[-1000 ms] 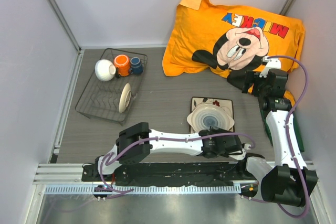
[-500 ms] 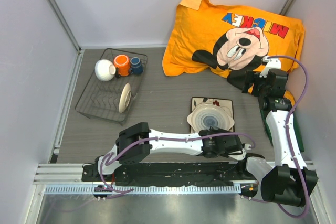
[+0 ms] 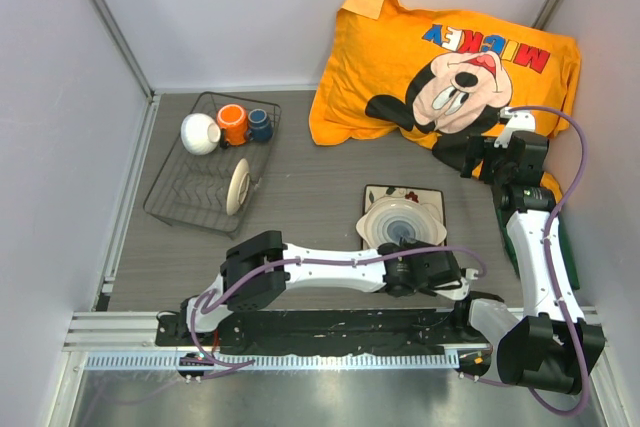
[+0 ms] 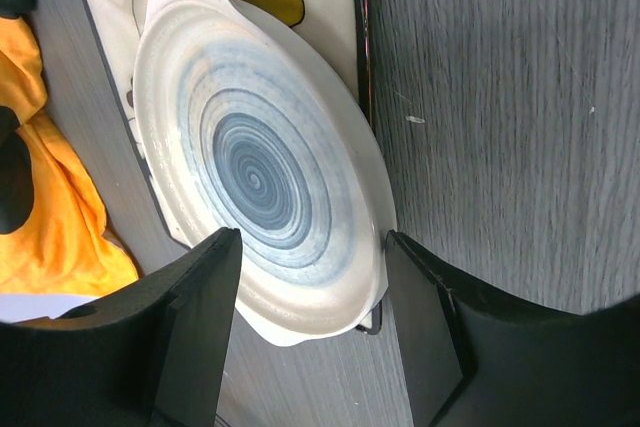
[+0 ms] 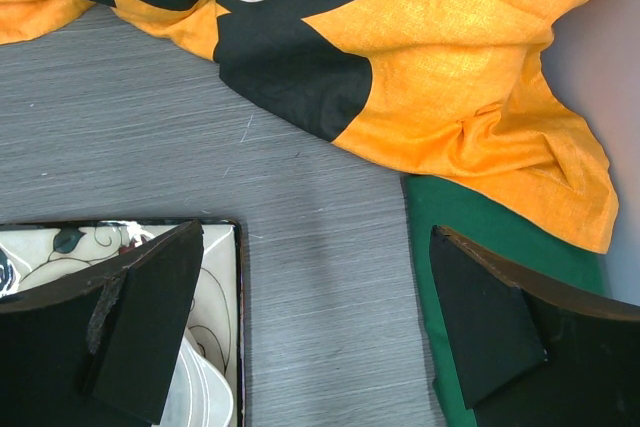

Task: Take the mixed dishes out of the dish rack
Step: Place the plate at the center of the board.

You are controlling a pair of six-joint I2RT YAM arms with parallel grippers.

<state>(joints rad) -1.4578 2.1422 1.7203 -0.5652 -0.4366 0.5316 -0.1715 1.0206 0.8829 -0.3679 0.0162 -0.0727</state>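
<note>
Two grippers are seen parted: the left gripper (image 4: 310,237) with the bowl's (image 4: 260,177) rim between its fingers, the right gripper (image 5: 318,232) wide above the table (image 5: 150,147).

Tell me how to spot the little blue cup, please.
Find the dark wire dish rack at the far left of the table. Three pieces sit in a row along its far end: a white bowl, an orange mug, then the blue cup. It is the rightmost, smallest and darkest.
</note>
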